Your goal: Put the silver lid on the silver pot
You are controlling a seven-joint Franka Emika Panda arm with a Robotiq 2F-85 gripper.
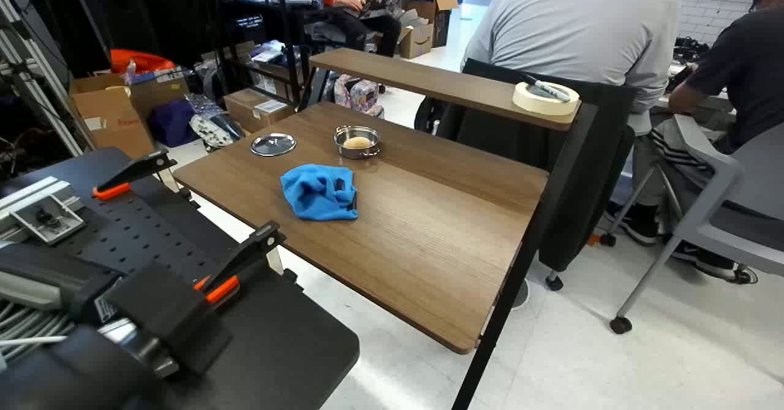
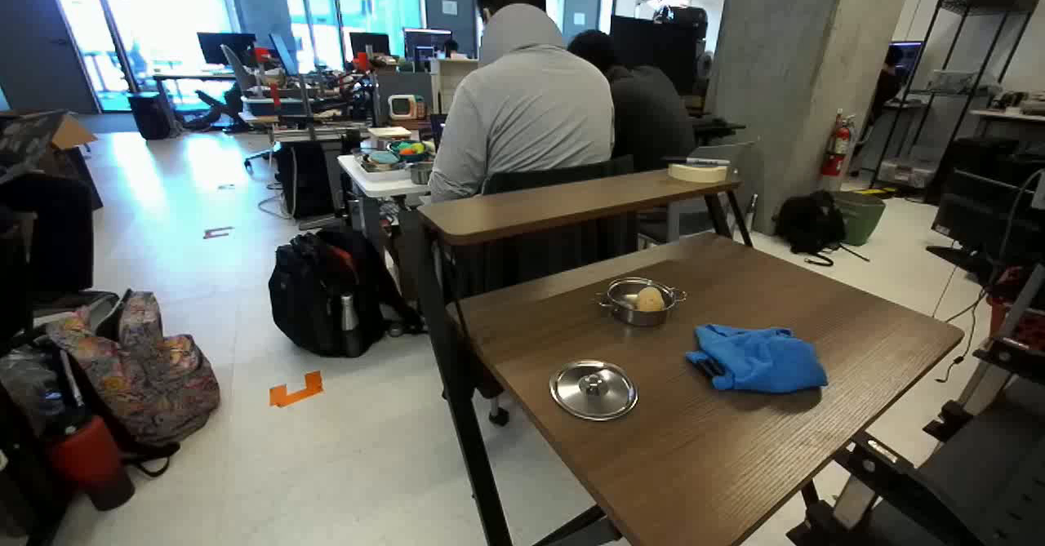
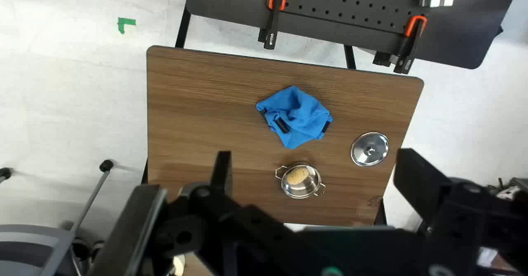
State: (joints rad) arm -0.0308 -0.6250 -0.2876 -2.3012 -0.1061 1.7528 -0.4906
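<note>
The silver lid lies flat, knob up, on the brown table, in both exterior views (image 1: 273,144) (image 2: 593,391) and in the wrist view (image 3: 369,149). The small silver pot with two wire handles stands upright and uncovered, apart from the lid, in both exterior views (image 1: 361,153) (image 2: 637,317) and in the wrist view (image 3: 303,190). A yellowish, potato-like object (image 2: 650,299) lies in the pot. My gripper (image 3: 315,154) is open and empty, high above the table, with its fingers spread wide. The gripper does not show in the exterior views.
A crumpled blue cloth (image 1: 320,192) lies on the brown table (image 1: 416,244) near the pot and lid. A raised shelf (image 1: 429,85) runs along one table edge, with a tape roll (image 1: 545,98) and a marker on it. A black bench with clamps (image 3: 406,47) stands alongside.
</note>
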